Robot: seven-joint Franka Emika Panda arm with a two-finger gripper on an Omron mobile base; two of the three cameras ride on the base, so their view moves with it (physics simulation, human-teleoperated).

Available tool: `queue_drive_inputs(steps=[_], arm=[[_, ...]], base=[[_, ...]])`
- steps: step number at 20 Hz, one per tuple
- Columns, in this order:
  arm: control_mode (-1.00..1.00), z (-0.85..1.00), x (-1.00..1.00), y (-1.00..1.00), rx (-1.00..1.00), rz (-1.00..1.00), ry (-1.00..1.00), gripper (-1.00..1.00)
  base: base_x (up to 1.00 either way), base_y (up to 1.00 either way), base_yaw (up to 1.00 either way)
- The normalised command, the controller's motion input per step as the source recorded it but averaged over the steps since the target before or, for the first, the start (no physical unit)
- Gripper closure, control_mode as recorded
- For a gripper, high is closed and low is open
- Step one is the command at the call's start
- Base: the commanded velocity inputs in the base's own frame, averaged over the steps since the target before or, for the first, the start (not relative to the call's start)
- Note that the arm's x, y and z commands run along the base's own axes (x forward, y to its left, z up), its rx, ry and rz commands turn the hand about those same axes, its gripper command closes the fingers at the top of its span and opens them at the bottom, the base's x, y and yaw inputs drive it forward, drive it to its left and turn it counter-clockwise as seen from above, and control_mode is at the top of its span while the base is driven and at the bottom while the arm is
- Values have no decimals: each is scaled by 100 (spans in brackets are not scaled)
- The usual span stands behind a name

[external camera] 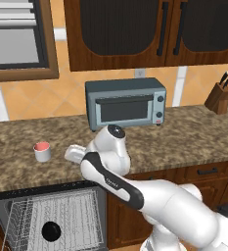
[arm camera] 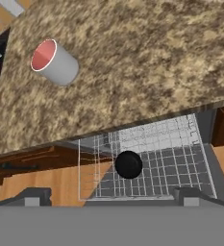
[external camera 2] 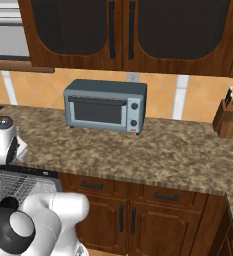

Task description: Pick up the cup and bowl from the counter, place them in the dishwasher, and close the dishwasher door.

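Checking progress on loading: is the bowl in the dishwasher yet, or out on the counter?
In. The black bowl sits on the white wire rack of the open dishwasher, below the counter edge.

Grey toaster oven (external camera: 125,103) sits against the tiled backsplash, right under the dark wood upper cabinets (external camera 2: 123,30). Over on the right there's a wooden knife block (external camera 2: 227,117), well apart from it.

Even, bright, flat rendered light throughout. Soft faint shadow under toaster oven (external camera: 125,103) on bench (external camera: 184,135). No glare, no blur. Sharp edge to edge; coarse, stretched granite texture in hand view. Cabinet glass (external camera 2: 65,25) dark, unreflective.
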Motion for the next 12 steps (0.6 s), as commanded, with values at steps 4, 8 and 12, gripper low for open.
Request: queue_drive_inputs(steps=[4,8,12], arm=[[-100,57,46,29,0,0,1,-100],[-100,27,48,33,-6,0,8,-100],[-100,0,53,27,-11,0,15,-100]], base=[[0,0,0],[0,0,0],[0,0,0]])
